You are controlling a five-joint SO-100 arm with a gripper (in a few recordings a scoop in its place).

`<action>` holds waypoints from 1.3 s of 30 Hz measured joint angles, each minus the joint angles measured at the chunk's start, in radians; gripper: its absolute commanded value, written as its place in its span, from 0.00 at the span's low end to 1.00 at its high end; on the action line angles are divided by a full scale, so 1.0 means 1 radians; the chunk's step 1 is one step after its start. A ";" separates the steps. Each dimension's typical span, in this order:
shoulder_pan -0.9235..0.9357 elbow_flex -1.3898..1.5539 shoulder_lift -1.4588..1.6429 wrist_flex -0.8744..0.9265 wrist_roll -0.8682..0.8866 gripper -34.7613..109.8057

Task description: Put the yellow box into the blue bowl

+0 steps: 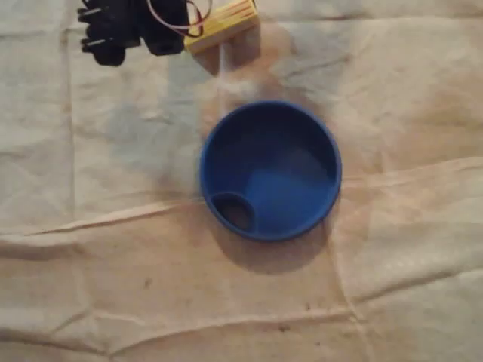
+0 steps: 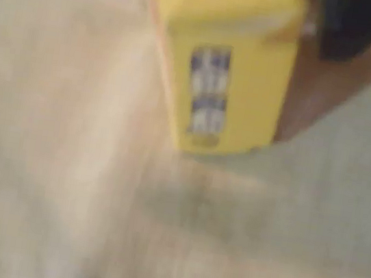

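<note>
In the overhead view the yellow box [image 1: 224, 24] is held at the top of the picture, clear of the cloth and casting a shadow below it. My black gripper [image 1: 198, 32] is shut on its left end. The blue bowl [image 1: 270, 170] stands upright in the middle of the table, below and to the right of the box, with a small round dark blue thing in it. The wrist view is blurred: the yellow box [image 2: 231, 69] hangs at the top centre with a blue printed label facing the camera, and a dark finger [image 2: 350, 27] shows at its right side.
A creased beige cloth [image 1: 113, 249] covers the whole table. The arm's black body [image 1: 113, 26] and its wires sit at the top left in the overhead view.
</note>
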 measured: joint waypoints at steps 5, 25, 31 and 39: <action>0.000 0.040 0.000 -0.032 0.000 0.48; -0.044 0.204 0.000 -0.219 0.063 0.46; -0.074 0.206 -0.002 -0.229 0.173 0.33; -0.081 0.206 -0.002 -0.227 0.202 0.24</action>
